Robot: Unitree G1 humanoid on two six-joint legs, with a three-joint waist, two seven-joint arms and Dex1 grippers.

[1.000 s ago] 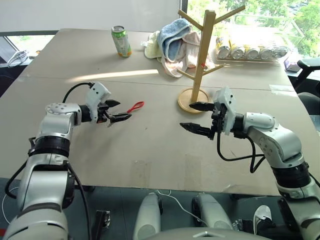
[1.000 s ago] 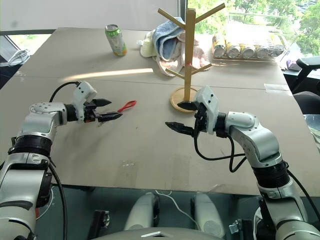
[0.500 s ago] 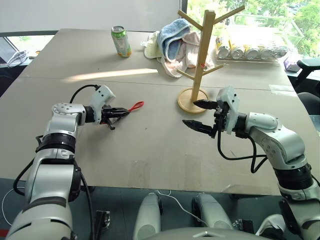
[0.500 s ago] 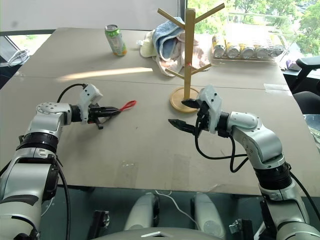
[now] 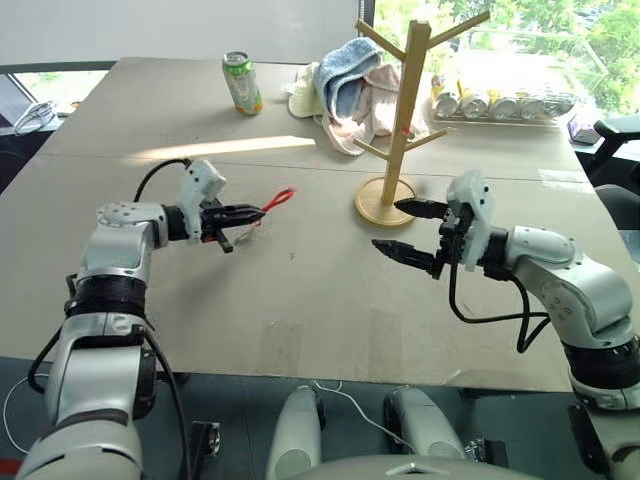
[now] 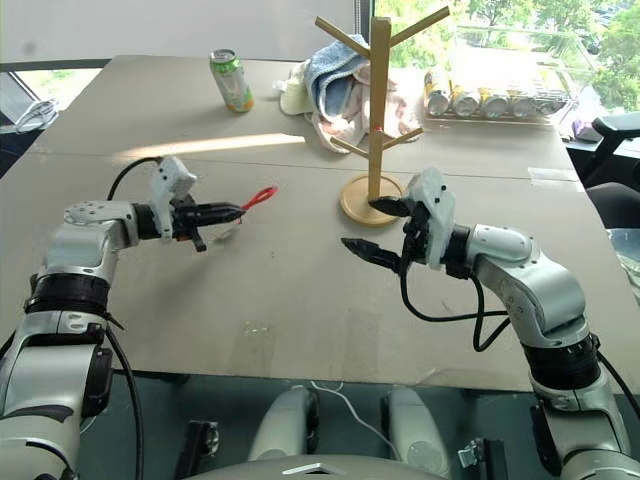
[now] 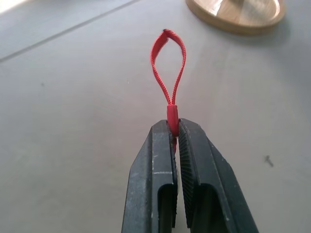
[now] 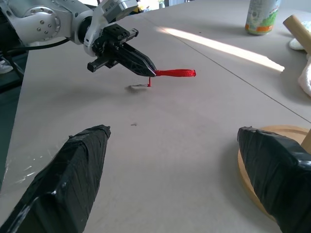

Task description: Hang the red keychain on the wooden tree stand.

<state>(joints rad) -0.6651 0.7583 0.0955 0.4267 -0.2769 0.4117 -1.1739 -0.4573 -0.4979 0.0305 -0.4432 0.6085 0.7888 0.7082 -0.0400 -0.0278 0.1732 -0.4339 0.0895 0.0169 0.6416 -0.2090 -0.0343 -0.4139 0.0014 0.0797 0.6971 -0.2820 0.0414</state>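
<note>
Clamped on the red keychain (image 7: 171, 82), our left gripper (image 5: 252, 212) holds it just above the table, loop pointing right toward the wooden tree stand (image 5: 405, 110). Our right gripper (image 5: 408, 228), jaws spread and empty, sits near the stand's base, closer than the left.

Left gripper (image 5: 252, 212): fingers pinched together, pointing toward the counter's middle. Right gripper (image 5: 408, 228): fingers spread wide, raised, pointing left.
</note>
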